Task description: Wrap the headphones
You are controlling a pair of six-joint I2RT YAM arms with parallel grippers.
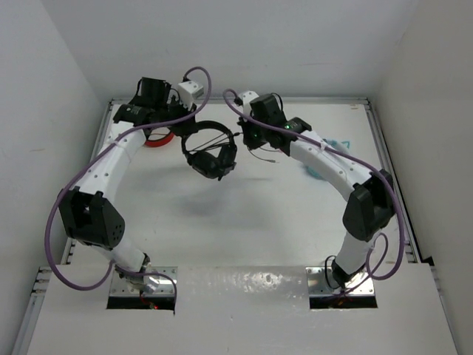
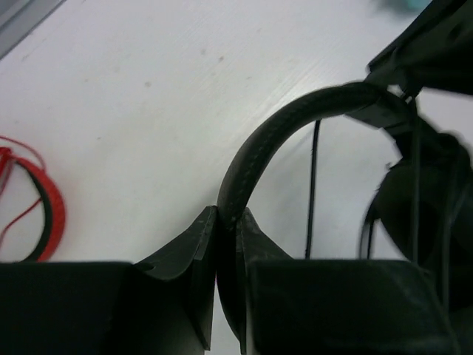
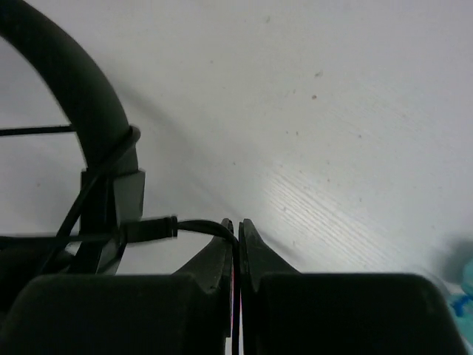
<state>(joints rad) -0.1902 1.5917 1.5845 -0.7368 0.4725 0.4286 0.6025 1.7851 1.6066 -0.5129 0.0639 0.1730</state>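
Left wrist view showed the left fingers clenched on the thin black headband, which rose from between them in an arc toward the ear cups at the right of that view. In the right wrist view the right fingers were pinched shut on the cable just beside its plug-like end, with the strand running back to the slider, where it seemed to cross the band. From above, the headphones hung between the two arms at the far middle of the desk, apparently lifted, since a soft shadow lay on the surface nearer the bases. Thin lines of cable stretched across the open arc of the band. The red headphones lay just beside the left arm's wrist, and a light blue thing sat partly hidden behind the right arm. By my reading the winding step was under way, with little loose cable visible. The next move would call for the right arm to let go of the cable and grip it again while the left arm held the band steady.
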